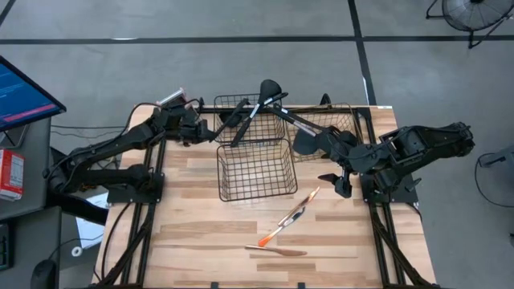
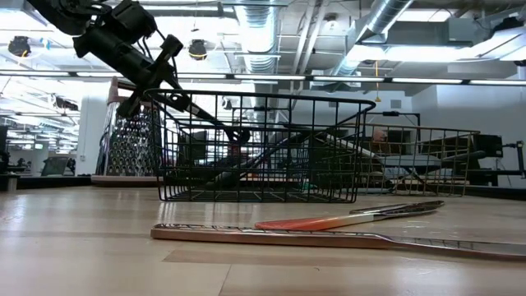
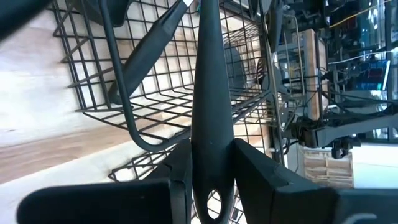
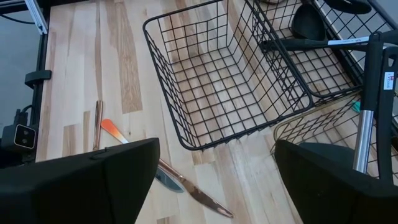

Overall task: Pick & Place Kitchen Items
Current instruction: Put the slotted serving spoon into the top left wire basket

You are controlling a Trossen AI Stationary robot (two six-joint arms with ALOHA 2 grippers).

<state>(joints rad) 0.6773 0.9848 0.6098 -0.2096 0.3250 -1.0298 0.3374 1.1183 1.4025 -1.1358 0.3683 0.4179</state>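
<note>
- The step in hand looked like putting a utensil into a basket. The left gripper point(image 1: 195, 128) sat at the back left of the table, just beside the back basket point(image 1: 241, 103).
- Its fingers point(image 3: 264, 171) were clamped on the handle end of a black utensil point(image 3: 208, 118) — the hole in the handle showed between them. The rest of the handle reached over the basket rim.
- The next move, I think, called for lowering the utensil so it was well inside the wires, then letting go. The long handle could catch on the rim.
- The right gripper point(image 1: 337, 181) was near the right side of the front basket point(image 1: 254, 168), above the bare wood. Its fingers point(image 4: 93, 180) were spread wide and held nothing.
- Other black utensils already lay in the back baskets; one ladle point(image 1: 269, 87) stuck out over the far rim.
- Three thin pieces were left on the table in front of the baskets — an orange-handled one point(image 1: 277, 234), a knife point(image 1: 299, 208) and a copper one point(image 1: 277, 250). These still needed picking up.
</note>
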